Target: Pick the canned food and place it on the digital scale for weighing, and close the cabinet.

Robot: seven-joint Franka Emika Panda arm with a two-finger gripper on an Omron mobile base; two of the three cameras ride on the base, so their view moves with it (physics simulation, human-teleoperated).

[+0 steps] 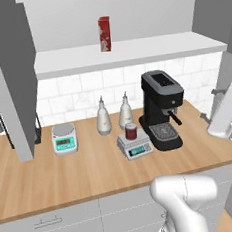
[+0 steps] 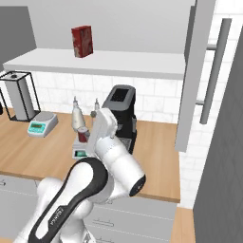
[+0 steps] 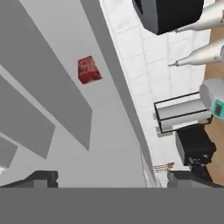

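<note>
Dark red, the can (image 1: pixel 131 131) stands upright on the square platform of the scale (image 1: pixel 136 145), which sits on the wooden counter (image 1: pixel 68 175) just left of the black coffee machine (image 1: pixel 161 109). In the right base view the can (image 2: pixel 83 134) shows just left of the arm's white forearm, again on the scale (image 2: pixel 80 152), whose teal display faces the counter's front edge. 2 pale bottles (image 1: pixel 103 117) stand behind the scale, by the tiled wall. A 2nd scale with a round platform (image 1: pixel 64 137) sits further left on the counter.

The gripper (image 3: pixel 111 178) is raised and well apart from the can, with nothing between its 2 dark fingertips (image 3: pixel 41 177), which stand wide apart at the bottom of the hand view. That view looks along the cabinet's shelf toward the red carton (image 3: pixel 89 69); the can itself cannot be made out there.

The cabinet (image 1: pixel 117 52) is open: the carton (image 1: pixel 104 33) stands on its white shelf, 1 grey door (image 1: pixel 9 78) swung out at the left and another door (image 2: pixel 192 71) with a long silver bar handle (image 2: pixel 216 66) swung out at the right.
</note>
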